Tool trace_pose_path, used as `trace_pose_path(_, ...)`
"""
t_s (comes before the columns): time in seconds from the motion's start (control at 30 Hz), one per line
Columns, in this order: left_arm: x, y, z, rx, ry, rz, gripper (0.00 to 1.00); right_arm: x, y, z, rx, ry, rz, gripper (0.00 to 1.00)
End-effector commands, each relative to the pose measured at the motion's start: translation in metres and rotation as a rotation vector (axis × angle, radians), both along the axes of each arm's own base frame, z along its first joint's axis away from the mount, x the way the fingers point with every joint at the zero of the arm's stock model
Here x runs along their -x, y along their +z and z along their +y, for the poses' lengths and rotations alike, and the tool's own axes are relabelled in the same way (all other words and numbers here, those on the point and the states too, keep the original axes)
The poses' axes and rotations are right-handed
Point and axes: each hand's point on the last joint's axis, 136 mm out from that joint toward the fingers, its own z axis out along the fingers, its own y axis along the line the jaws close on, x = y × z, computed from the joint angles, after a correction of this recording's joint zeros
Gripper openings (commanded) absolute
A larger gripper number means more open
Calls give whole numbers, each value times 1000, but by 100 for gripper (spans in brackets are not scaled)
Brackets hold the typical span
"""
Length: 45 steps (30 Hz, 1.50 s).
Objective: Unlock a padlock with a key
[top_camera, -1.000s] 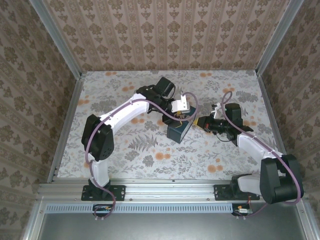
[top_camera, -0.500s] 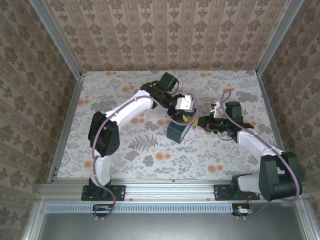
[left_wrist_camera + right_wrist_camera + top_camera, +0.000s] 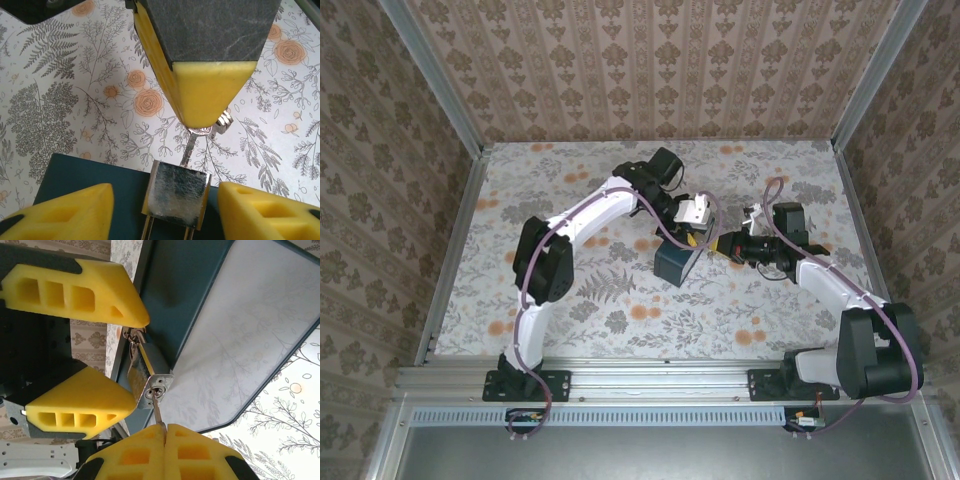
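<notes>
Right wrist: right end effector (image 3: 165, 429) pinches key (image 3: 157, 411), pointing at padlock (image 3: 149, 386).

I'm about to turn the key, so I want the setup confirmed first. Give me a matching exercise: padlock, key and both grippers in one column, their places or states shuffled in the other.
Column one:
1. small metal padlock
2. thin silver key
3. left gripper, yellow pads
4. right gripper, yellow pads

Column two:
A. shut on the key's head
B. blade in the keyhole
C. open, one finger on either side of the padlock
D. at the edge of the dark blue box

Pairs: 1-D, 2-B, 3-C, 4-A
</notes>
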Motion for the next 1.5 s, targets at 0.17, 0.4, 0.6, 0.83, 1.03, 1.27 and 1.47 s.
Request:
trace_pose_path(0.17, 11, -3, 0, -22, -54, 46, 47, 6, 2, -1, -6, 33, -10, 0)
trace_pose_path(0.4, 11, -7, 2, -55, -54, 53, 38, -1, 5, 0, -34, 32, -35, 0)
trace_pose_path(0.6, 10, -7, 2, -58, -41, 55, 36, -2, 4, 1, -45, 37, -41, 0)
trace_pose_path(0.83, 15, -10, 3, -77, -41, 62, 35, -6, 3, 3, -57, 45, -48, 0)
trace_pose_path(1.03, 19, -12, 2, -81, -40, 75, 34, -10, 5, 6, -67, 51, -56, 0)
trace_pose_path(1.27, 22, -11, 1, -72, -43, 91, 31, -8, 9, 11, -55, 81, -93, 0)
trace_pose_path(1.47, 23, -10, 4, -74, -38, 114, 31, -7, 8, 9, 29, 83, -165, 0)
